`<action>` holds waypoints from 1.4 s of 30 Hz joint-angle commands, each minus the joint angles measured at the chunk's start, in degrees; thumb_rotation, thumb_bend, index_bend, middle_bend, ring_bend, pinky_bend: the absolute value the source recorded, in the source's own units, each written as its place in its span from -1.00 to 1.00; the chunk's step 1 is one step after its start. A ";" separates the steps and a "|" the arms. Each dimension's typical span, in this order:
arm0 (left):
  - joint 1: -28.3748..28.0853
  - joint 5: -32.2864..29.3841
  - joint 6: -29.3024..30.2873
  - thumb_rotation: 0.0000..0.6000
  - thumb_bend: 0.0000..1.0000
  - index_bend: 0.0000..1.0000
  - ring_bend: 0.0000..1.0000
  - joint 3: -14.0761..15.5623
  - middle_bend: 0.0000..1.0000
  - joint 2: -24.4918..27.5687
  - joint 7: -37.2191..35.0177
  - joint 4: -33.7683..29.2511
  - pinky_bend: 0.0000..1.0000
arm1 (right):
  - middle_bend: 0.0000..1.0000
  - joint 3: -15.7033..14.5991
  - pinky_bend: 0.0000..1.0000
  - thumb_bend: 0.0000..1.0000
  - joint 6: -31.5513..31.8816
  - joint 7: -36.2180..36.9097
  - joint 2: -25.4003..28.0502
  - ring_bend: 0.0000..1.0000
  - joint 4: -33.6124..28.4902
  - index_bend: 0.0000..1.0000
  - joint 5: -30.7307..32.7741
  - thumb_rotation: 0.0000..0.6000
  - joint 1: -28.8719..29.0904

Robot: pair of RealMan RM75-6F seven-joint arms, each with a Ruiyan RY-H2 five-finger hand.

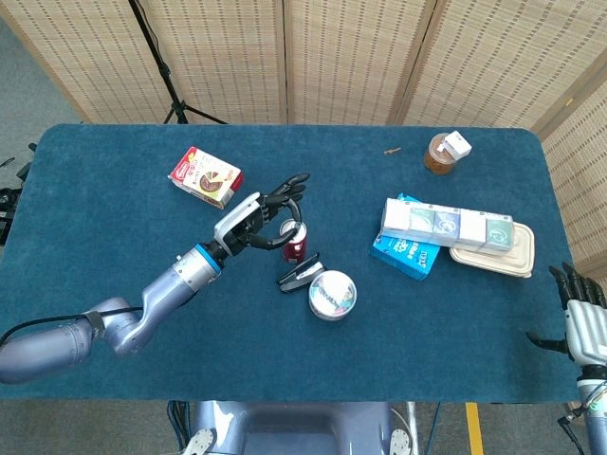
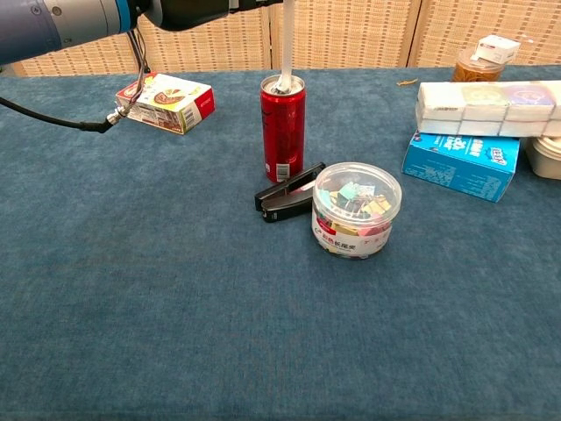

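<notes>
Woven screens stand behind a blue tabletop (image 1: 114, 284). The left hand (image 1: 258, 220) hangs above the middle of the tabletop, its fingers (image 1: 290, 180) partly curled over a red can (image 1: 295, 245). A white straw (image 2: 286, 39) stands upright with its lower end in the can's mouth; the chest view shows it rising out of frame toward the hand, and the head view suggests the fingers pinch it, though the contact itself is hidden. The can stands upright. Touching its base in front lies a black stapler (image 2: 286, 195), and just beside that a clear tub (image 2: 356, 209) of coloured clips. A red snack box (image 1: 206, 176) lies behind the hand, apart from it. Well to the right a row of white packs (image 1: 446, 224) rests on a blue box (image 1: 406, 252) and a beige tray (image 1: 498, 261); a brown jar (image 1: 442, 154) stands near the far edge. The right hand (image 1: 580, 318) rests at the tabletop's right front corner, fingers slightly apart, holding nothing.
</notes>
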 commanded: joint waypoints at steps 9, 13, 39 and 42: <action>-0.34 -0.06 -0.21 1.00 -0.18 0.16 -1.00 -0.17 -1.00 -0.45 -0.41 0.60 -1.00 | -1.00 -0.03 -1.00 -1.00 -0.17 0.28 0.08 -1.00 0.08 -1.00 -0.02 1.00 0.04; -0.61 -0.07 -0.44 1.00 -0.18 0.16 -1.00 -0.19 -1.00 -0.94 -0.64 0.91 -1.00 | -1.00 0.03 -1.00 -1.00 -0.06 0.30 0.13 -1.00 0.07 -1.00 0.05 1.00 -0.01; -1.34 -0.24 -2.20 1.00 -0.19 0.16 -1.00 0.86 -1.00 -4.80 -3.89 6.92 -1.00 | -1.00 0.00 -1.00 -1.00 -0.51 0.47 0.25 -1.00 0.11 -1.00 0.32 1.00 0.07; -1.40 -0.30 -2.39 1.00 -0.18 0.16 -1.00 0.99 -1.00 -5.29 -3.99 7.65 -1.00 | -1.00 0.01 -1.00 -1.00 -0.53 0.59 0.31 -1.00 0.15 -1.00 0.34 1.00 0.06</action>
